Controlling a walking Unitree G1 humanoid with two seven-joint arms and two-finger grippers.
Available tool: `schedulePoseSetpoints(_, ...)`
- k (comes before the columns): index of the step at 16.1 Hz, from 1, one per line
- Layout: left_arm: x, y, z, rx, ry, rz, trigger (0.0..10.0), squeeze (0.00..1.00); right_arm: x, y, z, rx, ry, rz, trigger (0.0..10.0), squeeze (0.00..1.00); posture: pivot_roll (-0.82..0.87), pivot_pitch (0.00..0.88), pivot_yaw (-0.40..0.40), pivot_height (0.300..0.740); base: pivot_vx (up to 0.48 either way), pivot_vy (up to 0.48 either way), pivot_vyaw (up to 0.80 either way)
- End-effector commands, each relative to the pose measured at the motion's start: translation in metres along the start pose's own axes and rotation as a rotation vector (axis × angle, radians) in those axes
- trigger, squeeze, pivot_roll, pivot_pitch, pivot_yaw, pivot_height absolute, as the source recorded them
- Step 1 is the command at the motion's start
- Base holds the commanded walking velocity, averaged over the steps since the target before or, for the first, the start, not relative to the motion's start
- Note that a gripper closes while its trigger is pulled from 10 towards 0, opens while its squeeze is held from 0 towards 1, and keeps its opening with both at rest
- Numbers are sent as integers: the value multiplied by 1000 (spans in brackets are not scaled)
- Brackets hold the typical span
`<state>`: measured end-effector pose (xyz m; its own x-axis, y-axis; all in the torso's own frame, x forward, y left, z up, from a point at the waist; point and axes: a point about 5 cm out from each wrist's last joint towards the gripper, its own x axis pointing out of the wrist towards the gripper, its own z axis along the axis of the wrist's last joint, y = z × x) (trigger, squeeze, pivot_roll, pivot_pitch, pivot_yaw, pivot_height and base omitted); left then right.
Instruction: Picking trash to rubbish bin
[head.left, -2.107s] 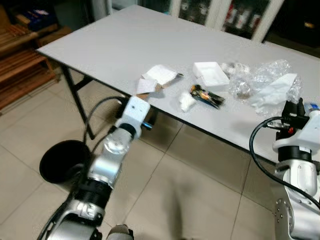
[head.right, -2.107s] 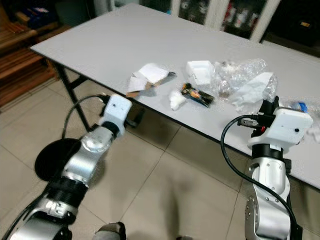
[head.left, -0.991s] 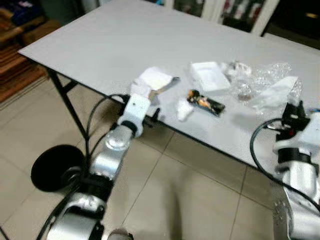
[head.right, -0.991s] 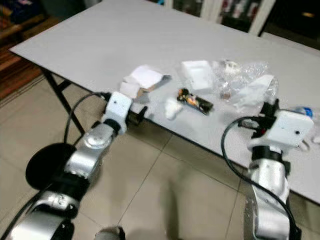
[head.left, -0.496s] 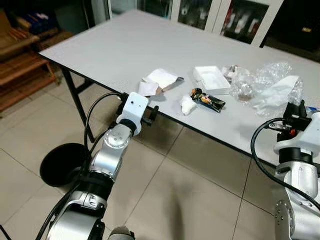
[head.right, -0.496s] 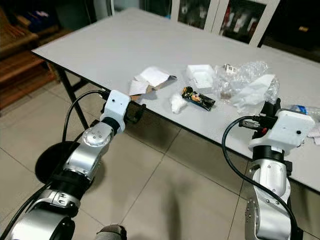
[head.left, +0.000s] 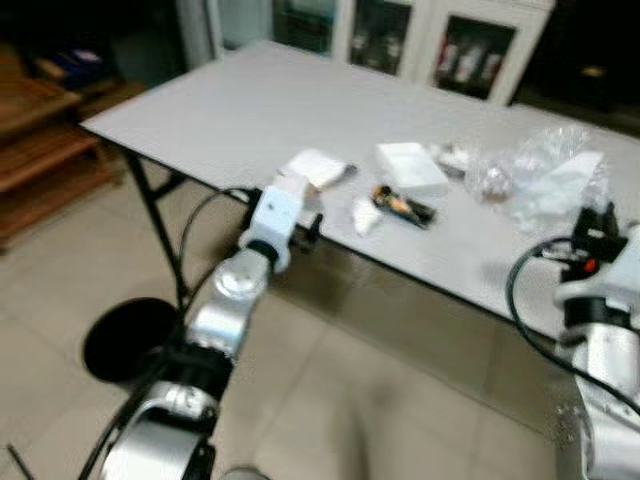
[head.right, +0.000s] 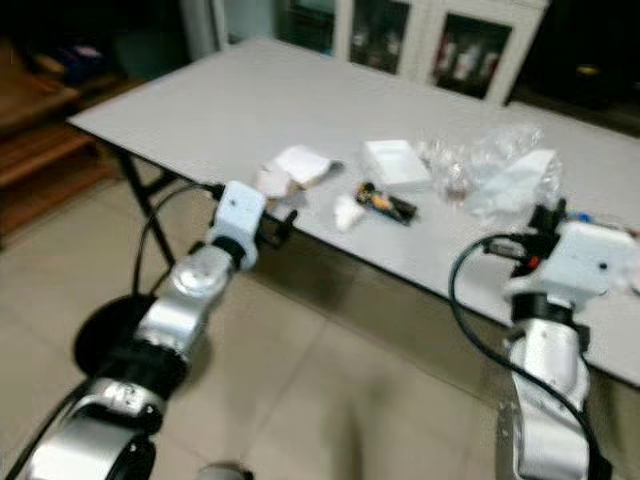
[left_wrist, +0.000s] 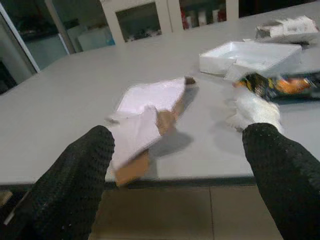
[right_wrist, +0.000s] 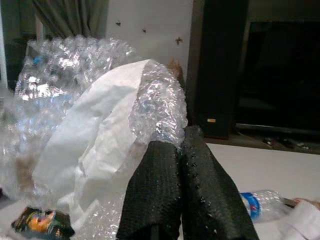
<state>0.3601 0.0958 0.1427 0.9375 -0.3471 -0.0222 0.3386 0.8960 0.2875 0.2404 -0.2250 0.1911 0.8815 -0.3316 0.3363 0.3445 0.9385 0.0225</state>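
Black bin (head.left: 128, 340) (floor) — left claw (left_wrist: 175, 165) spread

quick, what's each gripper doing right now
left gripper: open, holding nothing, jaws at the table edge facing the crumpled paper.
right gripper: closed, holding clear bubble wrap.

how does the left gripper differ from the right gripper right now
The left gripper has its black fingers spread wide, facing the crumpled white and brown paper at the grey table edge. The right gripper has its fingers pressed together, holding clear bubble wrap. Only the left holds nothing.
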Motion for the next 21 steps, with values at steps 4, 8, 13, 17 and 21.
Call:
schedulePoseSetpoints(4, 0, 11, 14, 18, -67, 40, 10000, 0, -1, 0, 8, 3, -30, 4, 10000, 0, 180, 118, -57, 740, 480, 0, 0)
schedulePoseSetpoints(8, -2, 8, 17, -1, -102, 20, 10000, 0, -2, 0, 8, 2, -29, 7, 10000, 0, 180, 117, -57, 740, 161, 0, 0)
schedulePoseSetpoints(13, -8, 16, 11, 57, -3, 132, 10000, 0, -4, 0, 6, -1, -17, 11, 10000, 0, 182, 126, -58, 740, 0, 0, 0)
schedulePoseSetpoints(17, -14, 19, 5, 137, 60, 175, 10000, 0, -3, 4, 5, 7, -8, 24, 10000, 0, 182, 126, -58, 740, 0, 0, 0)
schedulePoseSetpoints(21, -17, 23, 1, 175, 129, 178, 10000, 0, 0, 27, 18, 115, 27, 155, 10000, 0, 199, 142, -61, 740, 0, 0, 0)
